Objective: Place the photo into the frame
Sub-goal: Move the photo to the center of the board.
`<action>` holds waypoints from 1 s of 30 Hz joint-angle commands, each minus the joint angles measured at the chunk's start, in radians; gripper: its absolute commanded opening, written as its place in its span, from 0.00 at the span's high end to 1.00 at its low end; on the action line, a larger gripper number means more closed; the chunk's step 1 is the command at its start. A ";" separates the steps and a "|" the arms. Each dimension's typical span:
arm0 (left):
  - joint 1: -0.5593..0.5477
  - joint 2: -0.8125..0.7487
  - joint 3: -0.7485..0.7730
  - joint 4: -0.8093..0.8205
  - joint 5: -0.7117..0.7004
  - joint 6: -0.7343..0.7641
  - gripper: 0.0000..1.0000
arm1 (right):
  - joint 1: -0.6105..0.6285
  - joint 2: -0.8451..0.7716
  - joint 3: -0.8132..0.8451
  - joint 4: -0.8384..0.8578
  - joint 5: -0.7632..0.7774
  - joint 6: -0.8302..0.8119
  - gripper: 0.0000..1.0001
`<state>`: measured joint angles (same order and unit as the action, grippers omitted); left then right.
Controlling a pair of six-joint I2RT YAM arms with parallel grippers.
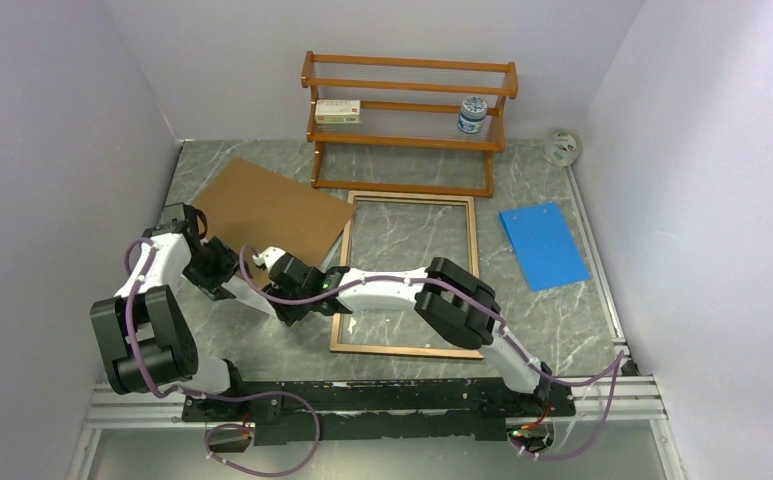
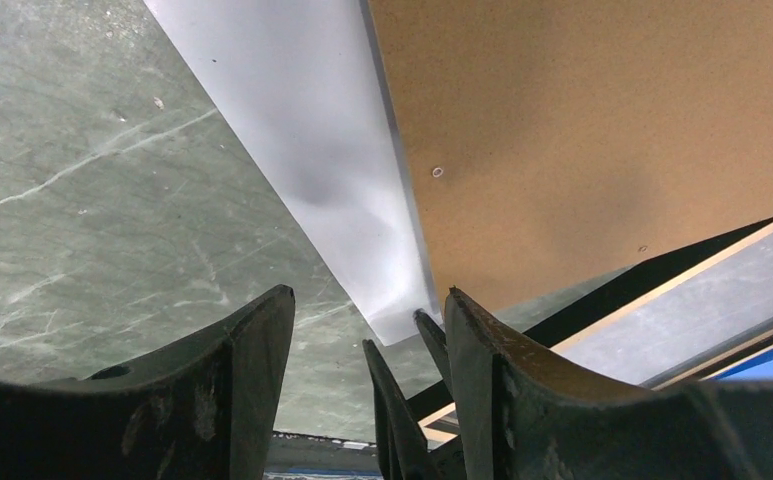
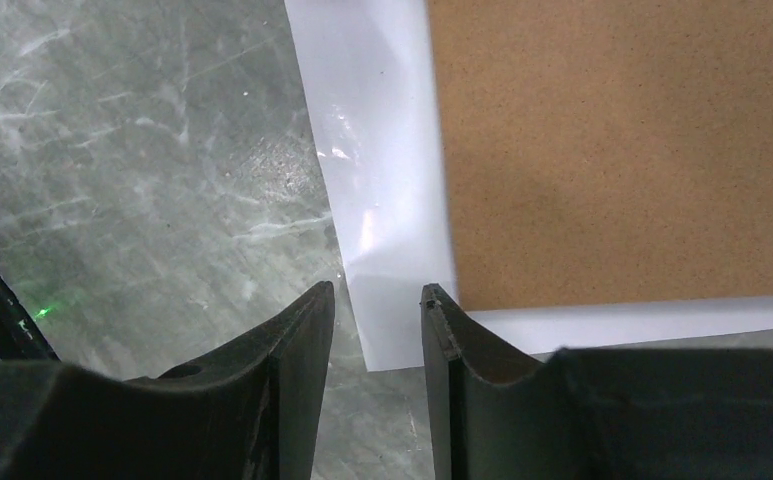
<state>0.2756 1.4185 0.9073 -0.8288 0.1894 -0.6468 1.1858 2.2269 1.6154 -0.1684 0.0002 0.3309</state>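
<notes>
The photo lies white side up on the table. Only a strip and one corner of it show, sticking out from under the brown backing board. My left gripper is open, its fingertips on either side of that corner. My right gripper is also open and straddles the same corner from the other side; its fingers show between the left gripper's jaws. In the top view both grippers meet at the board's near corner, left and right. The frame lies flat to the right, wood-brown side up.
A wooden shelf rack at the back holds a small box and a jar. A blue sheet lies right of the frame. A tape roll sits in the back right corner. Walls enclose the table.
</notes>
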 commanded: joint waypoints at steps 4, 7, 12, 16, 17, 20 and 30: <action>0.005 0.013 0.005 0.029 0.053 0.016 0.38 | 0.022 0.005 -0.016 -0.055 -0.016 -0.016 0.56; 0.005 0.015 0.001 0.044 0.083 0.021 0.36 | 0.030 -0.024 -0.083 -0.055 -0.050 -0.020 0.53; 0.006 0.020 -0.009 0.064 0.118 0.027 0.33 | 0.050 -0.053 -0.178 -0.044 -0.122 -0.065 0.51; 0.005 0.026 -0.020 0.064 0.122 0.028 0.33 | 0.065 -0.073 -0.200 -0.070 -0.164 -0.113 0.50; 0.005 0.023 -0.022 0.061 0.118 0.026 0.33 | 0.066 -0.084 -0.210 -0.068 -0.187 -0.123 0.51; 0.005 0.012 -0.031 0.048 0.090 0.021 0.33 | 0.067 -0.115 -0.230 -0.068 -0.256 -0.139 0.50; 0.005 -0.041 -0.094 0.042 0.085 -0.010 0.37 | -0.055 -0.218 -0.197 -0.020 -0.208 0.186 0.43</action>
<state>0.2764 1.4296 0.8364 -0.7864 0.2714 -0.6430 1.2079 2.0914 1.4178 -0.1623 -0.2153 0.3206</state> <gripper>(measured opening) 0.639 0.547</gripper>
